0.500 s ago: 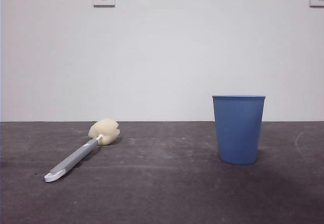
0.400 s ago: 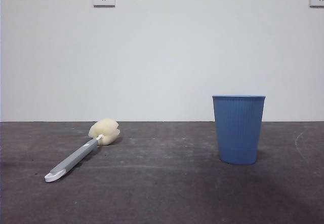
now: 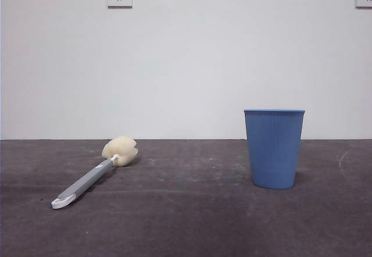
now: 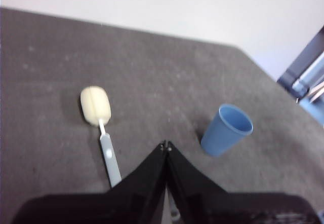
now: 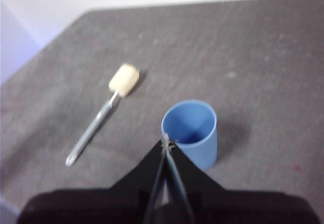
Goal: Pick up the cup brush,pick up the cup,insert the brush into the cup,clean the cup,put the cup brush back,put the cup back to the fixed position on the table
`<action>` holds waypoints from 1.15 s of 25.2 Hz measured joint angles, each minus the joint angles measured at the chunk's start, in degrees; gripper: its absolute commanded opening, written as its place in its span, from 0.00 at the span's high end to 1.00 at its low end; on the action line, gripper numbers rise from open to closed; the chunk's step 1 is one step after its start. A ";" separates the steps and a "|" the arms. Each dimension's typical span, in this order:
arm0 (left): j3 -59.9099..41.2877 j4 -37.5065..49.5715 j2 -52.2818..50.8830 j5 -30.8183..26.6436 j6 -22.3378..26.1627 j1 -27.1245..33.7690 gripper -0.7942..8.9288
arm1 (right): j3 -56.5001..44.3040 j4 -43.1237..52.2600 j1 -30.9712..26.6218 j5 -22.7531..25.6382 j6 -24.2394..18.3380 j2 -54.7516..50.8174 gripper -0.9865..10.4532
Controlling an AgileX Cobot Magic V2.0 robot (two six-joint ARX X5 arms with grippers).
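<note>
Front view: the cup brush lies flat on the table, sponge head toward the far edge, well apart from the upright cup; no arm shows.

Left wrist view: the left gripper hangs above the table, jaws pressed together and empty, between brush and cup.

Right wrist view: the right gripper hovers over the cup's near rim, jaws closed, holding nothing.

Brush lies left of cup (well apart).
</note>
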 measured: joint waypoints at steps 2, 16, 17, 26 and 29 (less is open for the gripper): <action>2.71 -3.98 1.97 0.00 1.97 0.00 0.93 | 3.56 -5.09 0.17 0.00 -2.19 1.55 0.92; 6.56 -16.24 4.63 0.00 8.00 0.00 0.90 | 9.07 -15.45 0.79 0.00 -5.27 5.22 0.90; 6.56 -16.26 4.63 0.00 7.98 0.00 0.77 | 9.07 -15.43 0.79 0.00 -5.27 5.22 0.82; 6.56 -16.98 6.01 2.49 7.56 -0.20 0.32 | 9.07 -15.43 0.79 0.00 -5.22 5.22 0.41; 6.56 -16.94 9.70 2.38 7.67 -2.78 0.32 | 9.07 -15.45 0.79 0.00 -5.07 5.22 0.41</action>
